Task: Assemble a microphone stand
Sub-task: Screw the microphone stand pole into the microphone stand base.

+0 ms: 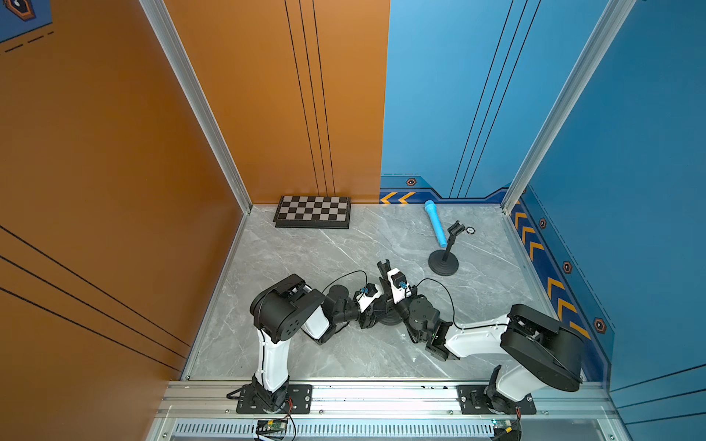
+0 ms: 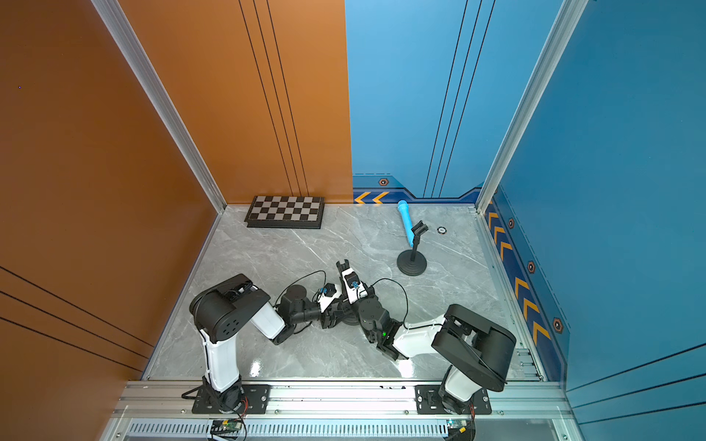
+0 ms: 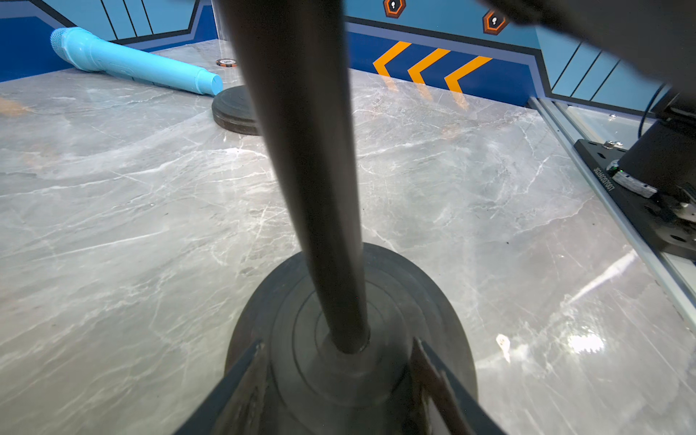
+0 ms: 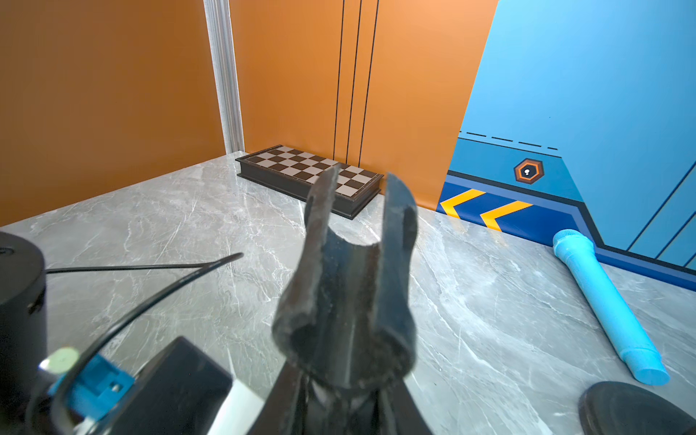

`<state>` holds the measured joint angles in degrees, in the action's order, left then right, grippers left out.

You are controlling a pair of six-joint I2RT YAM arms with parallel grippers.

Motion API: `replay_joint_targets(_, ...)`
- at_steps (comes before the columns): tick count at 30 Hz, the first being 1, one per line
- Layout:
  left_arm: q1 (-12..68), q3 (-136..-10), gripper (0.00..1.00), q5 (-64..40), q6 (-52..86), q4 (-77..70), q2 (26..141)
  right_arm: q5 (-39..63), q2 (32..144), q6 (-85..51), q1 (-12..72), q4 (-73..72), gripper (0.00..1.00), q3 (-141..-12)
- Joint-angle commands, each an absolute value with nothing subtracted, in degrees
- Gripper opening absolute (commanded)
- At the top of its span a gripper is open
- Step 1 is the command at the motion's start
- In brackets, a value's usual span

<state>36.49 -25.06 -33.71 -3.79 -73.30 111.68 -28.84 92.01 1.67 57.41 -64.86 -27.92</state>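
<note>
A black stand pole (image 3: pixel 301 150) rises from the middle of a round black base (image 3: pixel 425 293) on the marble table. My left gripper (image 3: pixel 338 342) is part open around the base's raised centre, one finger on each side. In both top views this base (image 1: pixel 389 320) is mostly hidden under the two wrists. My right gripper (image 4: pixel 342 399) is shut on the pole just under its forked black clip (image 4: pixel 354 282), which tops the pole (image 1: pixel 383 267). A blue microphone (image 1: pixel 435 223) lies flat at the back right, apart from both grippers.
A second black stand (image 1: pixel 443 263) with its own clip stands upright next to the microphone's tail. A small round token (image 1: pixel 470 230) lies behind it. A folded chessboard (image 1: pixel 313 212) rests against the back wall. Walls close in the left, back and right sides.
</note>
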Motion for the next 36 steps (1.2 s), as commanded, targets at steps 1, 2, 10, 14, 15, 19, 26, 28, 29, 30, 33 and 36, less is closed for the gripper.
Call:
replay_joint_targets(1, 37.4, -23.6, 0.62, -34.8, -3.0, -69.2, 111.0, -31.3, 94.9, 2.6, 57.4, -65.8, 0.00, -28.9)
replay_joint_targets(2, 37.3, -23.4, 0.62, -34.2, -3.2, -69.2, 110.4, -31.1, 95.2, 2.6, 57.4, -66.1, 0.00, -29.2)
replay_joint_targets(10, 36.9, -23.0, 0.62, -31.6, -4.4, -69.2, 109.9, -29.8, 98.7, 2.3, 57.7, -70.4, 0.00, -30.4)
replay_joint_targets(14, 37.2, -23.3, 0.61, -30.0, -5.0, -69.2, 111.5, -29.4, 97.9, 3.6, 59.3, -69.1, 0.04, -29.4)
replay_joint_targets(15, 37.2, -23.2, 0.61, -29.5, -5.2, -69.2, 112.1, -28.9, 97.1, 4.0, 59.8, -68.1, 0.05, -28.7)
replay_joint_targets(19, 37.3, -22.9, 0.59, -27.7, -6.1, -69.2, 113.6, -26.4, 93.0, 3.8, 60.1, -63.2, 0.15, -25.9)
replay_joint_targets(26, 37.4, -23.1, 0.58, -28.2, -7.5, -69.2, 115.6, -3.8, 80.7, 2.7, 54.3, -45.6, 0.45, -24.3)
replay_joint_targets(28, 37.6, -23.0, 0.58, -28.4, -8.0, -69.2, 115.6, 6.8, 76.6, 3.8, 51.1, -38.0, 0.52, -25.6)
replay_joint_targets(29, 37.7, -22.9, 0.58, -28.5, -8.4, -69.2, 115.4, 12.5, 75.0, 4.7, 49.1, -33.2, 0.55, -26.7)
replay_joint_targets(30, 37.8, -22.9, 0.58, -28.7, -8.8, -69.1, 115.3, 17.9, 73.7, 5.9, 47.2, -29.1, 0.57, -27.6)
replay_joint_targets(33, 38.0, -22.6, 0.58, -29.5, -9.5, -69.1, 114.6, 29.6, 72.0, 9.2, 41.4, -21.9, 0.59, -29.4)
replay_joint_targets(36, 38.4, -22.3, 0.60, -30.5, -9.7, -69.1, 113.3, 36.8, 72.6, 12.1, 36.5, -18.3, 0.60, -31.0)
